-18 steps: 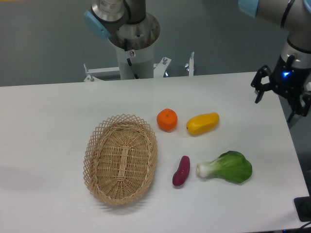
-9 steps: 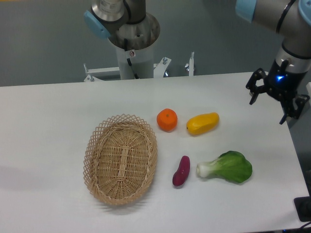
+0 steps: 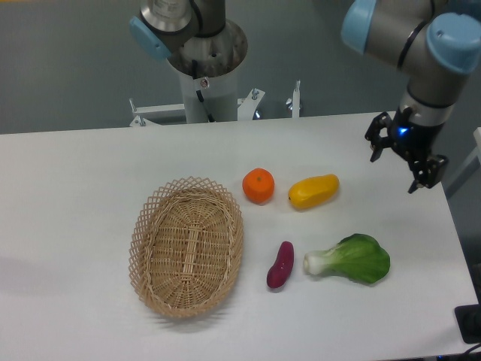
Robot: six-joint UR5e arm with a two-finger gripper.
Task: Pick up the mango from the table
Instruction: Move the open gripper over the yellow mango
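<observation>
**Tool swings in from the right edge toward the mango**

Nearest the front edge of the large flat white matte surface [image 3: 83,180] lie an oval woven wicker basket [image 3: 187,247], a small purple sweet potato [image 3: 280,265] and a green leafy bok choy with a white stem [image 3: 350,259]. Behind them, around the middle, the smooth yellow oblong mango [image 3: 313,191] rests just beside a round orange fruit [image 3: 258,185], untouched.

Over the last second the black two-finger tool [image 3: 392,162] has moved left and inward from beyond the right edge; it now hangs above the far right corner, fingers spread apart and holding nothing. It is nearer the mango but well apart from it, so I judge the approach only begun, with descent and grasp ahead.

Beyond the far edge stand the arm's grey metal base column [image 3: 204,64] and a dark grey floor [image 3: 60,68].
</observation>
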